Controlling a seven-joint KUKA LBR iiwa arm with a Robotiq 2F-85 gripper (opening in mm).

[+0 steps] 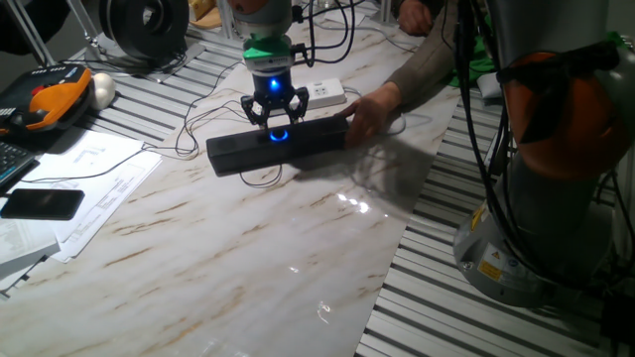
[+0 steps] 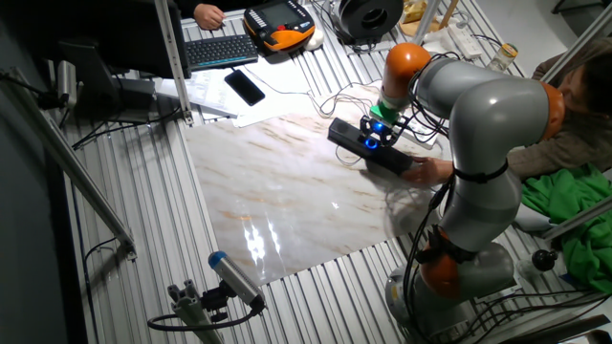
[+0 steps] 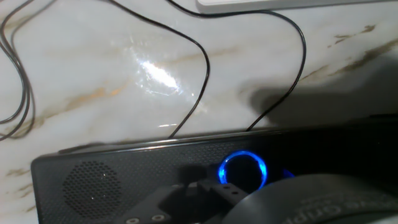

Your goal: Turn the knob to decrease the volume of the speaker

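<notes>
Lying on a glossy marble-pattern table (image 1: 248, 248), white with tan veins and bright glare spots, is the speaker (image 1: 281, 146): a long, slim, matte-black bar with squared edges. In the hand view a fine perforated grille circle shows on its left end (image 3: 93, 183).

The knob (image 3: 242, 170): small, round, dark in the middle, rimmed by a glowing blue ring, set midway along the bar. Blue glow also visible in one fixed view (image 1: 277, 134) and the other fixed view (image 2: 372, 143).

The gripper (image 1: 275, 115) stands directly above the knob, black fingers angled down to either side of the blue glow. From the fixed views the fingers sit narrowly about the knob; cannot tell whether the pads actually press on it. The hand view is partly blocked by dark, blurred gripper parts along the near edge.

A person's hand (image 1: 372, 111) rests on the speaker's right end, sleeve reaching in from the far right.

A thin black cable (image 3: 199, 68) loops loosely over the marble, far of the speaker. A white power strip (image 1: 323, 93), smooth plastic and rectangular, lies just beyond the bar. Ribbed metal slats (image 1: 466, 317) border the marble slab. A flat black phone (image 1: 42, 203) lies on papers at the left, well apart.
</notes>
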